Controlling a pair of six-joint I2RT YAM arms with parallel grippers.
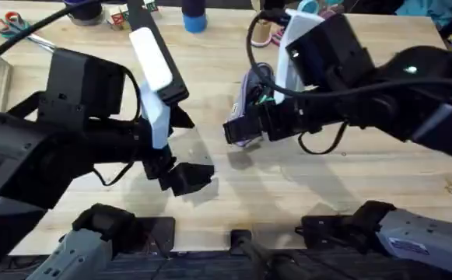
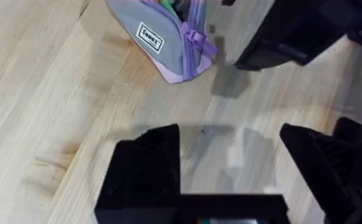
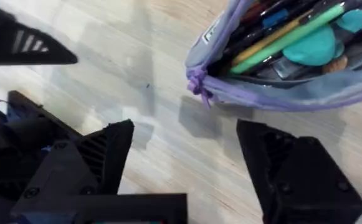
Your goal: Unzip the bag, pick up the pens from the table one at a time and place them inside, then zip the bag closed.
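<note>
lab/craft bench | butcher-block table [image 1: 210, 93] | scissors [image 1: 8, 23], robot arms

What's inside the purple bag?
The open bag holds a green pen, a yellow-tan pen, dark pens and something teal. Anything beneath them is covered.

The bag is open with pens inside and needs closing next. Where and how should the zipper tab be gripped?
Grip the small purple pull at the bag's near end, where it sticks out clear of the fabric. The right gripper is open just short of it, so it could probably come in low along the table and pinch the pull across its flat sides.
</note>
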